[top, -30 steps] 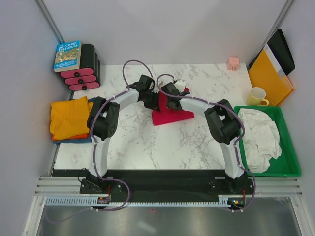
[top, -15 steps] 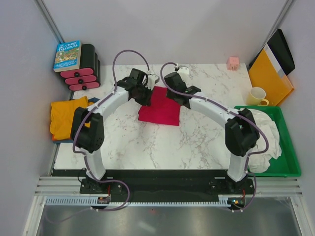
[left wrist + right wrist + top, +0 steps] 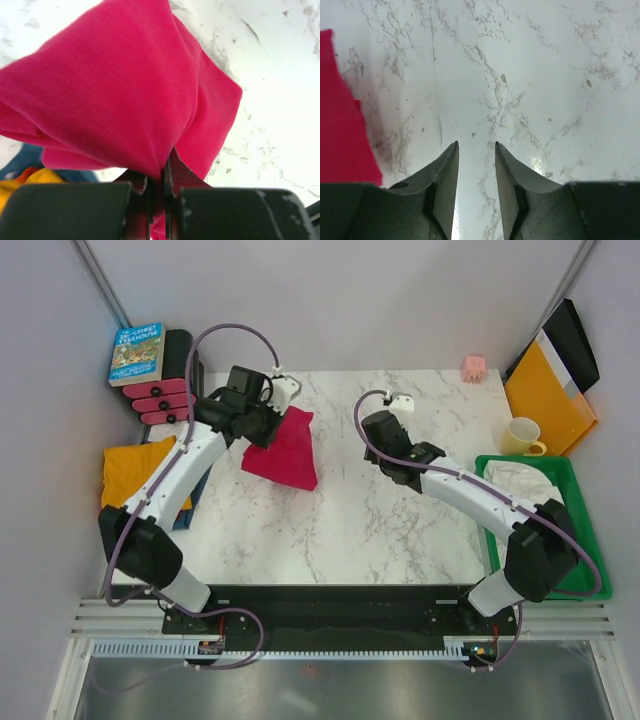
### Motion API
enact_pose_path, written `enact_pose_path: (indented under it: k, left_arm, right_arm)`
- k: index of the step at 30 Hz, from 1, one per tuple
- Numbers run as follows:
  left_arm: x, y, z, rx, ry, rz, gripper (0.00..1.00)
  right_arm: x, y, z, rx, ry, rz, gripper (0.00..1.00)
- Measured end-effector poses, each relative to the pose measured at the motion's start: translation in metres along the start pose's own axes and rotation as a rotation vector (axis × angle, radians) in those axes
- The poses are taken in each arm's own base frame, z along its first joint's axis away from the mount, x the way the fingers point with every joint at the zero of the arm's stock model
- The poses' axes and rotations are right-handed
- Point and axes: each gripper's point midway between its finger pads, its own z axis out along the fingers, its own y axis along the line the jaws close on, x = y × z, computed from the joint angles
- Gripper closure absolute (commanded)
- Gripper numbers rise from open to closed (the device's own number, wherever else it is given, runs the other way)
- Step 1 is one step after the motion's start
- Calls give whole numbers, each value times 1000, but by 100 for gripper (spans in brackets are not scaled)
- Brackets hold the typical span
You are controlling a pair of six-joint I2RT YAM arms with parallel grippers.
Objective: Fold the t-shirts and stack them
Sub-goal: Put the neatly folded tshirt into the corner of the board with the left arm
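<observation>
Shirts sit piled at the left edge of the table (image 3: 380,530): the orange shirt (image 3: 135,470) lies on the dark blue shirt (image 3: 22,156), and I judge that pile to be the stack I must add to. Just right of it, my left gripper (image 3: 159,172) is pressed tight on a bunched edge of the crimson shirt (image 3: 285,450), which is folded into a thick bundle. I pinch one edge so the folds hang together for the carry across. Its long axis runs from the pinch at the far end toward the near side, loose corner pointing near and slightly right. Whether that corner brushes the table I cannot tell. Further right, my right gripper (image 3: 476,145) has its fingers spread over bare table, holding nothing, well apart from the bundle. The green tray (image 3: 590,585) of white cloth (image 3: 525,510) sits at the right edge.
</observation>
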Motion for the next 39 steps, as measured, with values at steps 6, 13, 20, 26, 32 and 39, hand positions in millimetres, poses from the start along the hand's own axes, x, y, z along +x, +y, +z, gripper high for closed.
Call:
enact_pose_path:
  k: [6, 13, 20, 26, 32, 39]
  left_arm:
    - [-3, 40, -60, -124, -45, 9, 98]
    - [26, 85, -109, -258, -30, 45, 98]
    - [43, 107, -121, -286, 25, 106, 98]
    - [23, 116, -126, -280, 0, 190, 98]
    - [28, 127, -126, -268, 18, 283, 98]
    - [48, 152, -117, -235, 41, 296, 98]
  right_arm:
    - [9, -17, -14, -7, -10, 1, 57]
    - [24, -24, -15, -18, 0, -3, 57]
    - [42, -25, -11, -43, 31, -10, 57]
    - [58, -29, -11, -59, 52, -7, 57]
    - [68, -33, -11, -61, 63, 13, 57]
    - [74, -32, -12, -74, 74, 45, 57]
